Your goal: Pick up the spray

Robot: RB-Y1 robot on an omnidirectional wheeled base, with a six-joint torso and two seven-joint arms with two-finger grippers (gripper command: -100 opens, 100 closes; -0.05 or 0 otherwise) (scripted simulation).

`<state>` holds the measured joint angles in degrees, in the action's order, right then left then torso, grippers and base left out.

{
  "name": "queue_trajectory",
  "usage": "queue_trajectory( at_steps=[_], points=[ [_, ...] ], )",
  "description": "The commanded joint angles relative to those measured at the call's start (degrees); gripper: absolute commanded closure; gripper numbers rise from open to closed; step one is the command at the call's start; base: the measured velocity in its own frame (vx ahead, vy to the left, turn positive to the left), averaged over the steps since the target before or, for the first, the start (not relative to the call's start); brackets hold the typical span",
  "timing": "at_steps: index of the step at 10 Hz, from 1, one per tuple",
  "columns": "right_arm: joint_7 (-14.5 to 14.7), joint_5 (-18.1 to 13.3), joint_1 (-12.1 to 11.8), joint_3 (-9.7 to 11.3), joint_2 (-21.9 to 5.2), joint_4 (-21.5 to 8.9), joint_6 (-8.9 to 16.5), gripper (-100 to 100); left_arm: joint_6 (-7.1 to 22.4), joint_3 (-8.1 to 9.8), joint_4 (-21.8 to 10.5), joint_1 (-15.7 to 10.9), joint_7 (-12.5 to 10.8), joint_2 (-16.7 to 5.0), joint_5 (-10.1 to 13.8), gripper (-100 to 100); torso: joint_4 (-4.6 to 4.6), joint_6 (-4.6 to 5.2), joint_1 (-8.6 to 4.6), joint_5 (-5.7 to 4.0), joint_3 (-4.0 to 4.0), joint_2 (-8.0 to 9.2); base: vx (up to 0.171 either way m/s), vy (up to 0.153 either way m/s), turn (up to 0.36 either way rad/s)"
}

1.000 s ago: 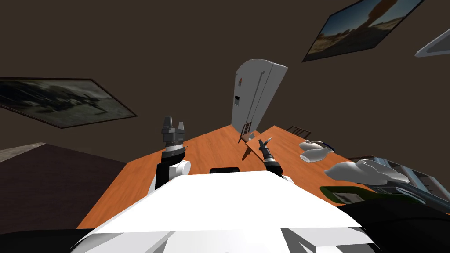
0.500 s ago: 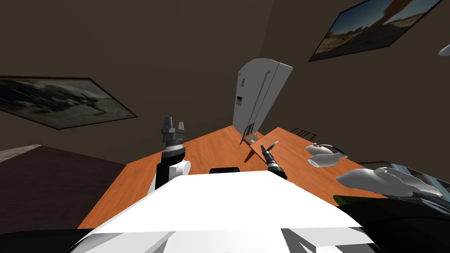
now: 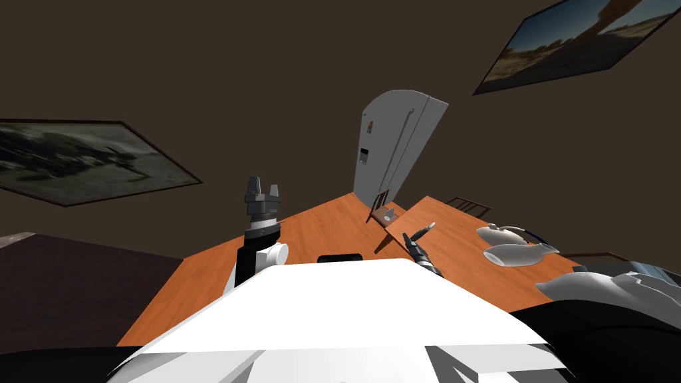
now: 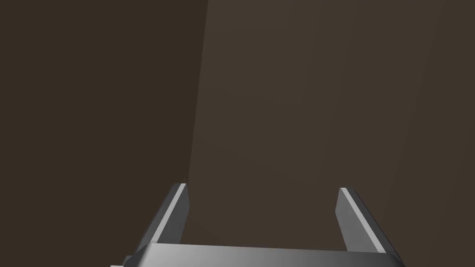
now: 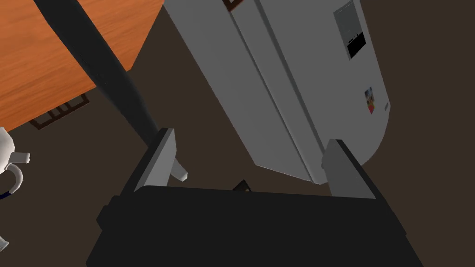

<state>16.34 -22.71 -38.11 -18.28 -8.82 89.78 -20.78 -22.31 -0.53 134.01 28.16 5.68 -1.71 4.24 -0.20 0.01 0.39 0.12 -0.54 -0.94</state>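
Because the left arm has no share in this reach, the left gripper (image 3: 262,185) is held upright and away from the work, its two blades apart and empty; the right gripper (image 3: 425,230) is stretched low over the edge of the orange wooden table (image 3: 459,247), blades spread wide with nothing between them, which I judge a stance readied for a grasp; yet it looks along toward the tall light grey refrigerator (image 5: 287,83), not at the goods; the spray I take, without certainty, to be the slim dark bottle with a pale tip; it is right next to the right gripper.
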Motion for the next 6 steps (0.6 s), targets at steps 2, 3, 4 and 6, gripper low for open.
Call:
queue_trajectory(
  at_steps=[2,3,4,6],
  points=[
    [0.62,-0.82,0.39,-1.4,-0.03,-2.35,-0.12,-100,0.0,0.0,0.0,-0.01,0.0,0.0,0.0,0,0.04,-0.01,-0.14,-0.02,0.13,0.27,0.099,0.037,-0.008],
    [1.22,-2.13,0.09,-3.33,0.04,-4.09,0.15,-100,0.0,0.0,0.0,-0.02,0.0,-0.01,0.0,0,0.13,-0.02,-0.34,-0.07,0.37,0.67,0.071,0.007,-0.034],
    [1.76,-3.41,-0.16,-5.14,0.11,-5.68,0.37,-100,0.0,0.01,-0.01,-0.02,0.0,-0.01,0.0,0,0.15,0.0,-0.39,-0.09,0.39,0.69,0.175,0.029,-0.059],
    [2.22,-4.66,-0.39,-7.37,0.18,-7.69,0.54,-100,0.0,0.0,0.0,-0.02,0.0,-0.01,0.0,0,0.09,-0.02,-0.3,-0.07,0.23,0.42,0.156,0.039,-0.04]
  ],
)
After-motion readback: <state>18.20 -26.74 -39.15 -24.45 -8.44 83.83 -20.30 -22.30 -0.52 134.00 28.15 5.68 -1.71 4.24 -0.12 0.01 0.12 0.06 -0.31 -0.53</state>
